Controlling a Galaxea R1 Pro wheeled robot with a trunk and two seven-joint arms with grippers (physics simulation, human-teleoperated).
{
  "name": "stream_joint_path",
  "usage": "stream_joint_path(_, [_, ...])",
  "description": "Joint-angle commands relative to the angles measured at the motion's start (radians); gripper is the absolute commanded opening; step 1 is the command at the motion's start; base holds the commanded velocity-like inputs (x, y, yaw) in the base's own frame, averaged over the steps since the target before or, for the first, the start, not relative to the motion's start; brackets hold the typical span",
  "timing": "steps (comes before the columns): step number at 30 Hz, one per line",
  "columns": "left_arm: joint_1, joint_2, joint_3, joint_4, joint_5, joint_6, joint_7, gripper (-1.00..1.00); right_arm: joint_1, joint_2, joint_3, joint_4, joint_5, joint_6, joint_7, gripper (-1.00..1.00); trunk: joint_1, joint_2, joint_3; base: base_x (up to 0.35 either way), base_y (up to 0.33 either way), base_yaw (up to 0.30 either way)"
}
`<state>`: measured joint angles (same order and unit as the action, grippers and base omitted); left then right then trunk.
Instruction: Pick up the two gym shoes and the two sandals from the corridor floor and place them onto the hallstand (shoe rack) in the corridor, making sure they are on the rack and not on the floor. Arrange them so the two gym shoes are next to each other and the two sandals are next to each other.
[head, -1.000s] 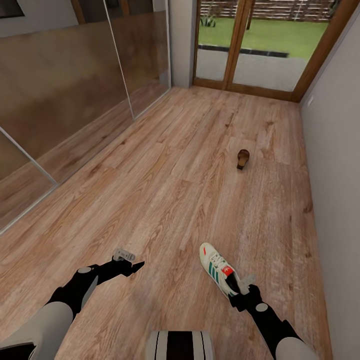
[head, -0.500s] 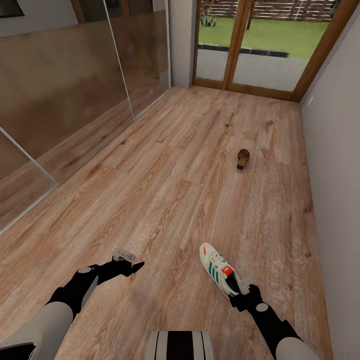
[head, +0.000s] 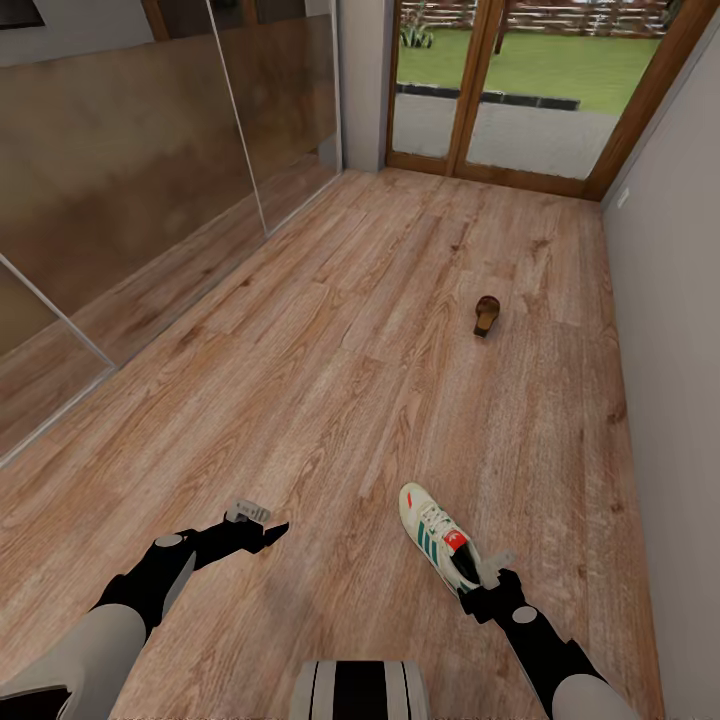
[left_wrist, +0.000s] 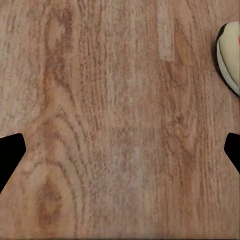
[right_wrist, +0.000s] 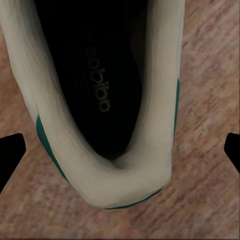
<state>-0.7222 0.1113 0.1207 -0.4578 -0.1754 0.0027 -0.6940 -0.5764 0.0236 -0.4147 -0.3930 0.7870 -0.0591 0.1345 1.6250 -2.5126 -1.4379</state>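
Observation:
One white gym shoe (head: 437, 536) with green stripes lies on the corridor floor (head: 330, 380), toe pointing away from me. My right gripper (head: 487, 572) hovers at its heel. In the right wrist view the heel opening (right_wrist: 105, 100) sits between the black fingertips (right_wrist: 11, 150), which stand wide apart and clear of it; the right gripper (right_wrist: 120, 150) is open. My left gripper (head: 272, 530) hangs open over bare planks, and the left wrist view catches the shoe's toe (left_wrist: 230, 55). A dark brown sandal (head: 487, 315) lies farther down the corridor. The hallstand is out of view.
Glass panels (head: 150, 200) line the left side of the corridor. A grey wall (head: 670, 350) runs close along the right. A wood-framed glass door (head: 500, 100) closes the far end. Open floor lies between the shoe and the sandal.
The whole head view has shifted very slightly, so the camera moved. Both arms, the shoe and the sandal stay where they were.

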Motion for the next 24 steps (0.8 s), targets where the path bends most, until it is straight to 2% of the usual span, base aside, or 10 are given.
stream_joint_path(1, [0.000,-0.001,0.008,-0.001,-0.010,0.000,-0.007,1.00,0.000,0.001,-0.009,-0.001,0.008,-0.004,0.007,1.00,0.000,-0.001,-0.005,0.000,0.000,0.000])
stream_joint_path(24, [0.006,-0.001,0.009,-0.001,-0.010,-0.001,-0.007,1.00,0.000,0.002,-0.009,-0.001,0.006,-0.004,0.007,1.00,0.001,-0.001,-0.008,0.000,0.000,0.000])
